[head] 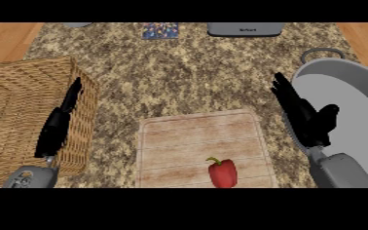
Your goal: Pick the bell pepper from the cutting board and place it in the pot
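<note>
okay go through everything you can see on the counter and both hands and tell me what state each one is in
Red bell pepper: lying on the board's near edge, untouched.
Pale wooden cutting board: flat on the counter, holding only the pepper.
Grey metal pot: upright, nothing visible inside.
Woven wicker basket: upright.
Left hand: open, over the basket's edge.
Right hand: open, at the pot's rim.

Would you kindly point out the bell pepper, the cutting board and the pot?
bell pepper [223,173], head view, on its red body.
cutting board [197,136], head view, on its bare wood.
pot [338,95], head view, on its inner wall.
</note>
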Robot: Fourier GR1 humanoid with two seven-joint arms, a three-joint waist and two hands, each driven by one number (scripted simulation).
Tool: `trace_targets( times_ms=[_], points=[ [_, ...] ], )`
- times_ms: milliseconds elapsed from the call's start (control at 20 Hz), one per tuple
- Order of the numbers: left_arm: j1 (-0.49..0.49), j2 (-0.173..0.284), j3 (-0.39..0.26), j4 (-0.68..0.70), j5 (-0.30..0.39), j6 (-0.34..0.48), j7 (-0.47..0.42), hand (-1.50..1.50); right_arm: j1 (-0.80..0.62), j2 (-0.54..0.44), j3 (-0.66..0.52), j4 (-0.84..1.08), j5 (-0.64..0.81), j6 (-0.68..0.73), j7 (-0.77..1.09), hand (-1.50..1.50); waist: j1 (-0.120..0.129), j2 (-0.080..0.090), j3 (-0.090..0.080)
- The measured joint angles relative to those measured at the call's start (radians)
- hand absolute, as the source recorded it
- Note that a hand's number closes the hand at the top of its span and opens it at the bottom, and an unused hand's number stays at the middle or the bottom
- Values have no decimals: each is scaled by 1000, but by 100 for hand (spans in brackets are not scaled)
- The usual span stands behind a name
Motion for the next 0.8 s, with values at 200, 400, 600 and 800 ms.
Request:
trace_targets(
  times_ms=[200,400,600,800],
  points=[
    [-40,4,56,-63,21,18,-18,0,-117,-24,41,-85,-26,183,-11,150,25,2,2],
    [-90,-62,52,-90,88,29,-15,0,-291,-115,77,-180,67,334,-75,-150,48,-7,-12],
    [-133,-93,64,-116,146,29,13,0,-366,-206,88,-168,204,442,-267,-150,41,14,-7],
    [-168,-91,87,-124,193,27,44,0,-375,-276,100,-157,313,540,-530,-150,25,22,-6]
  ],
)
